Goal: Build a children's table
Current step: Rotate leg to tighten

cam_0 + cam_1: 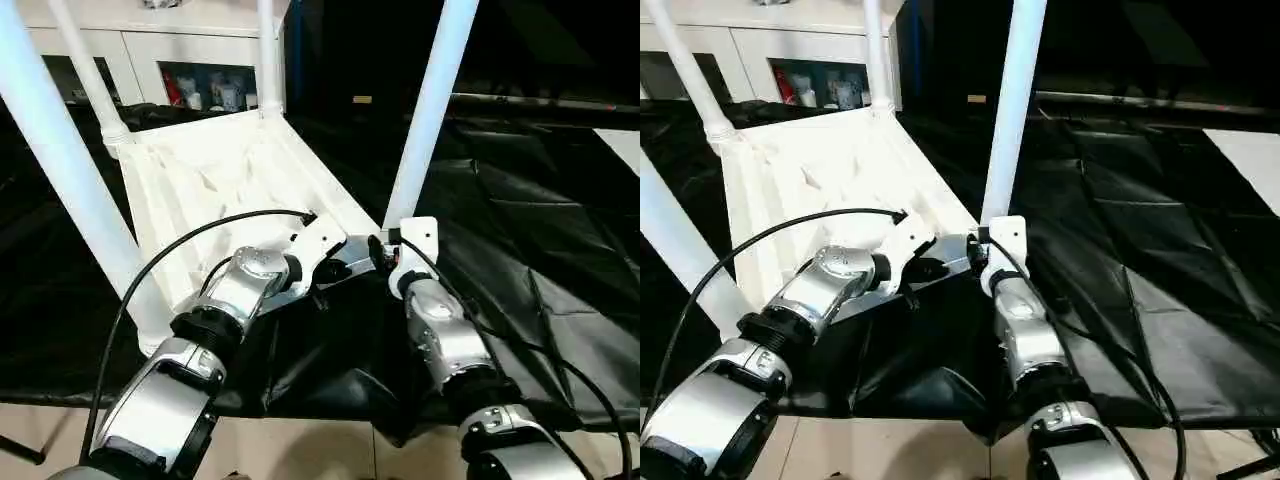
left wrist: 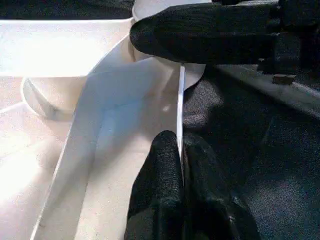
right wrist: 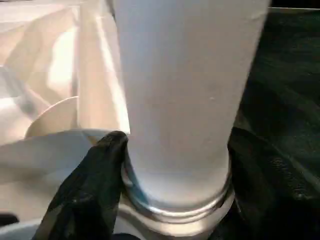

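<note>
Table top (image 1: 235, 185) upside down on black sheet (image 1: 520, 230), ribbed underside up, four legs standing in the corner sockets. Left pincer (image 2: 179, 150) closed tight on thin near rim of top, just left of near-right leg (image 1: 428, 115). Right pincer (image 3: 175, 165) part open around base of that leg at its socket, one black finger (image 3: 95, 180) against the tube. White cabinet (image 1: 150, 60) at far left.

Four legs (image 1: 432, 110) stand on the upturned top (image 1: 215, 185), apparently seated.
</note>
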Robot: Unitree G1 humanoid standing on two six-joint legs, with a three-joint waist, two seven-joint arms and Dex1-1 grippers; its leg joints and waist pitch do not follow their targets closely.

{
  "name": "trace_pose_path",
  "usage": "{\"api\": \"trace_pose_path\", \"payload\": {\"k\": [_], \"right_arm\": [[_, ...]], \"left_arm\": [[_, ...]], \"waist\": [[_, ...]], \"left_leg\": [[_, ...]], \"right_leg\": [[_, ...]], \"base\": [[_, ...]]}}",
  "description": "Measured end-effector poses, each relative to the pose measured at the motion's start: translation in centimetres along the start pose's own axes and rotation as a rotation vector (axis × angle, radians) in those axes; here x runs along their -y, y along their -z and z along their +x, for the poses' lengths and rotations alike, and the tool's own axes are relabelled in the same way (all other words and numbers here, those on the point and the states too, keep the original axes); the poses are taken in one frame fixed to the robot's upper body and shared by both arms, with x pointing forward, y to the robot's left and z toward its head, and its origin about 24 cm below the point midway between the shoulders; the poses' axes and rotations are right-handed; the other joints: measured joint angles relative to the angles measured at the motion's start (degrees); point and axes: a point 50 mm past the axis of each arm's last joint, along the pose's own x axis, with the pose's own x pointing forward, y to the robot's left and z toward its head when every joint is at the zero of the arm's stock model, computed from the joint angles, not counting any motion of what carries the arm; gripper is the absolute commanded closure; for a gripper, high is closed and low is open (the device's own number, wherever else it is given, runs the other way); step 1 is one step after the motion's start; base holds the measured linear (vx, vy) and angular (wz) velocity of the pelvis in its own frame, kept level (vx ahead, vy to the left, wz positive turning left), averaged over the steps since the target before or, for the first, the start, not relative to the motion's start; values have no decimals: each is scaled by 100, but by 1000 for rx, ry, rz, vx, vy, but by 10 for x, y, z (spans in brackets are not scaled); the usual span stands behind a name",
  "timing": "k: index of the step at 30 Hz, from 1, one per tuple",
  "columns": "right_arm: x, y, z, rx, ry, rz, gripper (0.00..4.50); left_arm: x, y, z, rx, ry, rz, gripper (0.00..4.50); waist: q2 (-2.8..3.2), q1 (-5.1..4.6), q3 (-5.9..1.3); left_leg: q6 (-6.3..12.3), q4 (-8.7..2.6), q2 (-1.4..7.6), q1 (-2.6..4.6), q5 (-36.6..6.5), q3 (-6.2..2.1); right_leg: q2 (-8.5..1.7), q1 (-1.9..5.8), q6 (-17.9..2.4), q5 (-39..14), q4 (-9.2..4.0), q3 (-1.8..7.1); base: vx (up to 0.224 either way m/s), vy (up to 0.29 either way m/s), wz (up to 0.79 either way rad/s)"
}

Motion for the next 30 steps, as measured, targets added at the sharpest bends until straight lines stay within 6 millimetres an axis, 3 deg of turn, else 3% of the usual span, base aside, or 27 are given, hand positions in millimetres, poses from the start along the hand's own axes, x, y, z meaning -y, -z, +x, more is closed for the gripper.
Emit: {"api": "trace_pose_path", "payload": {"k": [5, 8, 13, 18, 22, 29, 30], "right_arm": [[6, -15, -4, 66, -148, -94, 61], [28, -23, -18, 45, -343, -191, 38], [44, -16, -46, -92, -656, -314, 3], [46, -16, -49, -117, -723, -313, 3], [44, -19, -49, -114, -747, -306, 3], [39, -22, -49, -97, -773, -299, 3], [38, -22, -48, -96, -774, -296, 20]], "left_arm": [[-5, 4, -7, 7, -22, 16, 450], [-6, 9, -16, 10, 4, 38, 450], [-8, 19, -34, 22, 83, 76, 450], [-1, 23, -46, 25, 171, 116, 450], [8, 22, -48, 24, 249, 141, 450], [12, 22, -51, 18, 291, 147, 450], [12, 22, -51, 17, 291, 145, 450]], "waist": [[6, -64, 4], [7, -53, 5], [3, -24, 7], [-3, 61, 11], [-6, 189, 12], [-9, 228, 14], [-9, 225, 14]], "left_leg": [[0, -4, 4, -21, 0, -1], [1, -5, 6, -22, 0, 0], [2, -8, 12, -31, 1, -1], [3, 8, 11, -42, 1, 2], [3, 21, 12, -52, 1, 6], [5, 44, 12, -72, 0, 6], [5, 43, 13, -71, 1, 6]], "right_leg": [[7, -8, 0, 2, 2, -1], [8, -6, 4, -1, 2, -1], [14, -19, 8, -4, 4, -2], [8, -47, 2, -1, 9, 0], [2, -47, 2, 0, 10, 1], [-1, -51, -9, 6, 14, 1], [-1, -53, -9, 6, 14, 1]], "base": [[0, 0, 0], [0, 0, 0], [0, 0, 0], [0, 0, 0], [0, 0, 0], [0, 0, 0], [0, 0, 0]]}}
